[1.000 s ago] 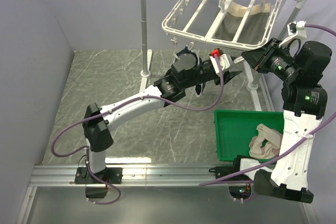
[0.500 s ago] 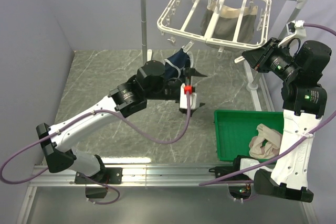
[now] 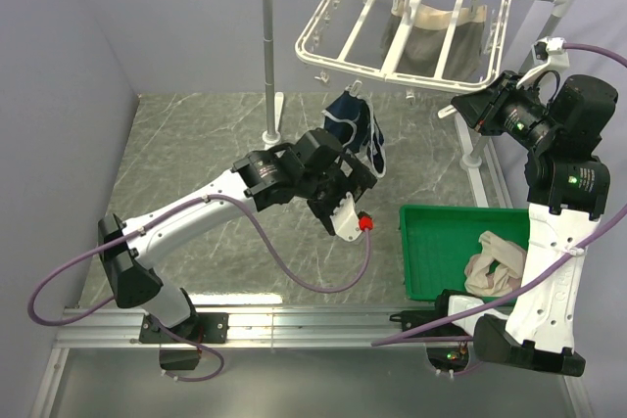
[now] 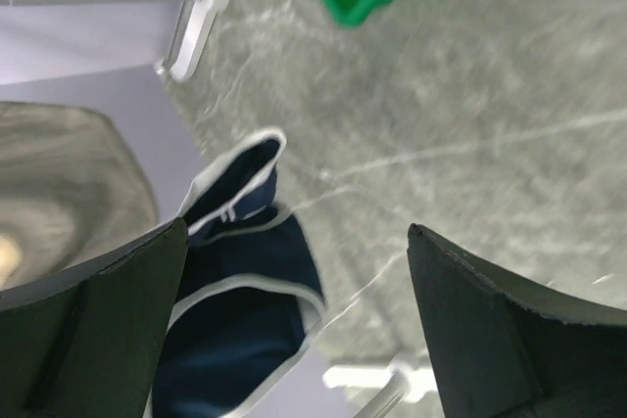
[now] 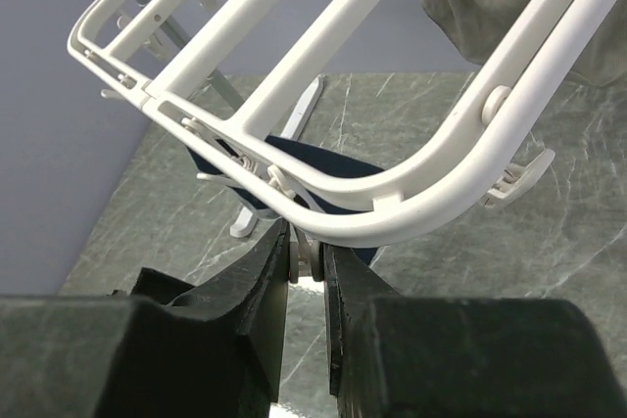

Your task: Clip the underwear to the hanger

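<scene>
No legible text, label, brand, number or sign in any view. Nothing readable on hanger (image 3: 397,41), underwear (image 3: 358,129) or green bin (image 3: 441,252). Arm housings carry no markings clear enough to read.

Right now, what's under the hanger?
Under the hanger, the navy underwear hangs from its near edge and an olive-grey garment hangs further back. The hanger covers part of that garment; how the underwear is attached is unclear.
</scene>
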